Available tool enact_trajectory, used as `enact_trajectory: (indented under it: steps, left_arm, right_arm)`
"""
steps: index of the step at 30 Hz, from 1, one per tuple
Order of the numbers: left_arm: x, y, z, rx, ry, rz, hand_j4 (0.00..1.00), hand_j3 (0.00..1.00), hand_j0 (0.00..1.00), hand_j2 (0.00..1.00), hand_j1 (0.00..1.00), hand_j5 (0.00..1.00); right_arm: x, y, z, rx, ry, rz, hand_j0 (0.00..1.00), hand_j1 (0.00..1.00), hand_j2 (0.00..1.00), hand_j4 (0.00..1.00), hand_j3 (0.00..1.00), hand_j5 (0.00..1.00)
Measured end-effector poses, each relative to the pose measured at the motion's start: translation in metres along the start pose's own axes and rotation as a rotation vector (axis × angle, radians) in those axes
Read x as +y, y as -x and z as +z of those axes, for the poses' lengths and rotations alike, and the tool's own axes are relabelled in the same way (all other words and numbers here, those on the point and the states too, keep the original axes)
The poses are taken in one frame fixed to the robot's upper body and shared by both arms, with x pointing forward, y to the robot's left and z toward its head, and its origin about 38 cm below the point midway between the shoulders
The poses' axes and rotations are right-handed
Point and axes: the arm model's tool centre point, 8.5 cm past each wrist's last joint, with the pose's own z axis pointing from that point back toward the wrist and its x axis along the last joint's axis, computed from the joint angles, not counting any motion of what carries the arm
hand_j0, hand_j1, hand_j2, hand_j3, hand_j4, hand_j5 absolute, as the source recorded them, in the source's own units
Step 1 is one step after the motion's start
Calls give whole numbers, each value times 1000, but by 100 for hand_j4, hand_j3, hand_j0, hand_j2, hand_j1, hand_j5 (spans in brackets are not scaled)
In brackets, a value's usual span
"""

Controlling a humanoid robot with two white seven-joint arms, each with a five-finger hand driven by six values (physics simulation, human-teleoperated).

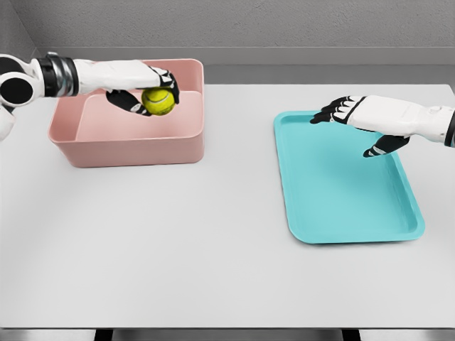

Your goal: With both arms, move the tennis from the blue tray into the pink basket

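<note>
A yellow-green tennis ball point(158, 101) hangs over the inside of the pink basket point(128, 147) at the table's far left. My left hand point(148, 91) reaches in from the left edge and is shut on the ball, fingers curled over its top and side. The blue tray point(348, 206) lies on the right half of the table with nothing on it. My right hand point(348, 117) hovers above the tray's far end, open, fingers stretched toward the left and thumb pointing down, holding nothing.
The grey-white table point(178, 241) carries just the basket and the tray. Its front edge runs along the bottom of the view, and a grey wall stands behind the far edge.
</note>
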Motion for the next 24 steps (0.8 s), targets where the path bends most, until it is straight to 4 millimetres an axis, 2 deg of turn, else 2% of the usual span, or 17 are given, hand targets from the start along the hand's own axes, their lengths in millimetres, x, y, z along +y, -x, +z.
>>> enact_trajectory:
  steps: [1,2,4,12,13,16,18,20,22,24]
  left_arm:
    - [-1,1,0,4,0,5,56,56,56,56,56,56]
    - [-1,3,0,7,-1,7,83,83,83,83,83,83]
    - [0,4,0,11,-10,11,96,96,96,96,96,96]
    - [3,4,0,14,-37,7,97,97,97,97,97,97]
    - [8,3,2,12,-44,-1,100,100,100,100,100,100]
    - [4,-11,8,-31,-54,-27,100,100,100,100,100,100]
    - [10,-18,28,-49,-106,-53,100,100,100,100,100,100]
    - [5,-20,48,-49,-174,-55,100,100,100,100,100,100]
    - [-6,-15,69,-24,-227,-40,100,100,100,100,100,100]
    - [-7,-12,86,-2,-260,-43,100,100,100,100,100,100]
  right_arm:
    - [0,0,0,0,0,0,100,100,100,100,100,100]
    - [0,0,0,0,0,0,100,100,100,100,100,100]
    - [0,0,0,0,0,0,100,100,100,100,100,100]
    - [0,0,0,-1,1,0,100,100,100,100,100,100]
    - [0,0,0,-1,0,0,100,100,100,100,100,100]
    - [0,0,0,0,0,0,100,100,100,100,100,100]
    - [0,0,0,0,0,0,100,100,100,100,100,100]
    - [0,0,0,1,0,0,100,100,100,100,100,100]
    - [0,0,0,1,0,0,100,100,100,100,100,100]
    - [0,0,0,1,0,0,100,100,100,100,100,100]
